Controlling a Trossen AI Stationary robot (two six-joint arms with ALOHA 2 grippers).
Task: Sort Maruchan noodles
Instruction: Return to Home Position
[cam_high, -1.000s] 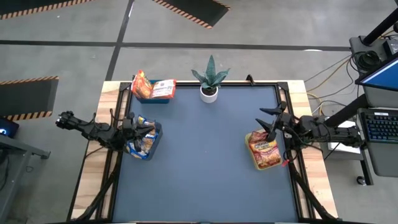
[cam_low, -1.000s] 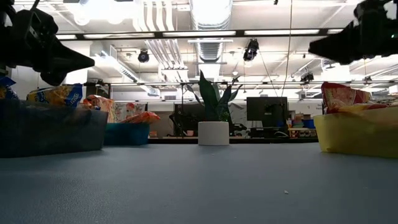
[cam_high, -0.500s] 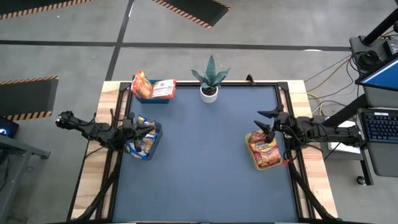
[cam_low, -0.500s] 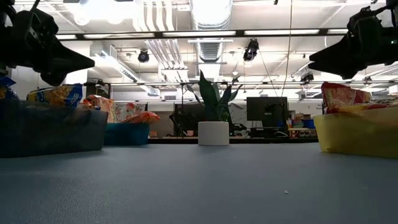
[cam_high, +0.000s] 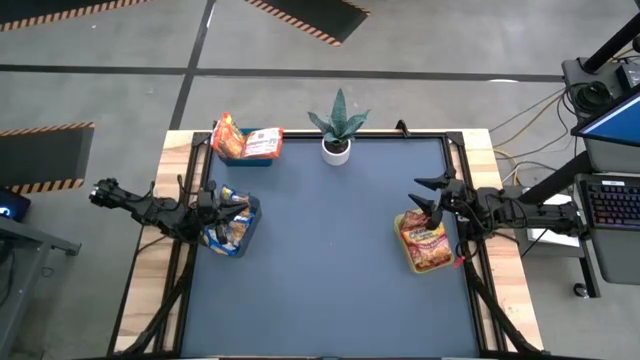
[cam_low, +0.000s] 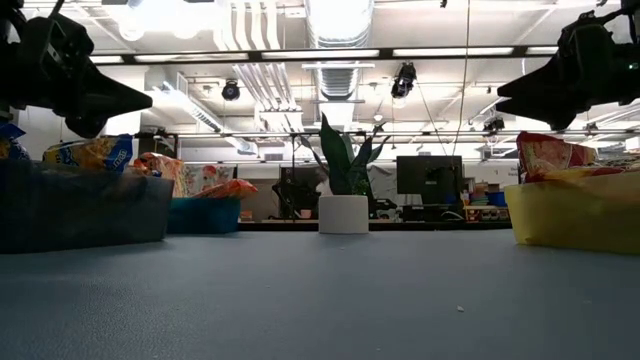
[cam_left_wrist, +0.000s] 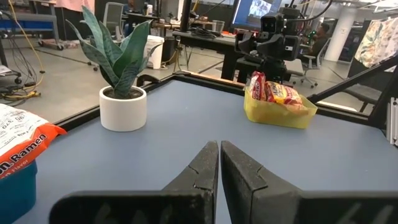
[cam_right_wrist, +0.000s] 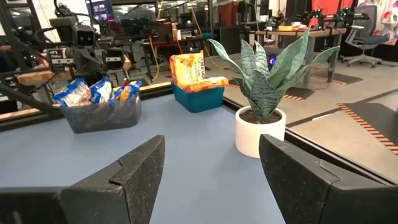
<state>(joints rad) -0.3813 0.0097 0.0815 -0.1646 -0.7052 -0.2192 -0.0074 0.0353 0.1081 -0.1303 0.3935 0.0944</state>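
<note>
The Maruchan noodles (cam_high: 428, 242) lie in 3 bins. Red-orange packets are in the yellow bin (cam_low: 575, 215) at the right of the worktop (cam_high: 330, 250). Blue-and-yellow packets (cam_right_wrist: 93, 92) are in the dark bin (cam_low: 85, 210) at its left, and orange packets (cam_right_wrist: 188, 68) are in the blue bin (cam_low: 205, 215) at back left. My right gripper (cam_high: 420, 194) hovers released and empty over the yellow bin's rim nearest the potted plant (cam_high: 337, 135). My left gripper (cam_high: 240, 202), clenched on nothing, hovers over the dark bin. Packets lie below each gripper, so I judge retraction needs height first.

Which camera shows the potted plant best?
The left wrist view: the potted plant stands whole, side-on, nothing covering it. Right wrist view: close too; low view: farther off; high view: only from above.
</note>
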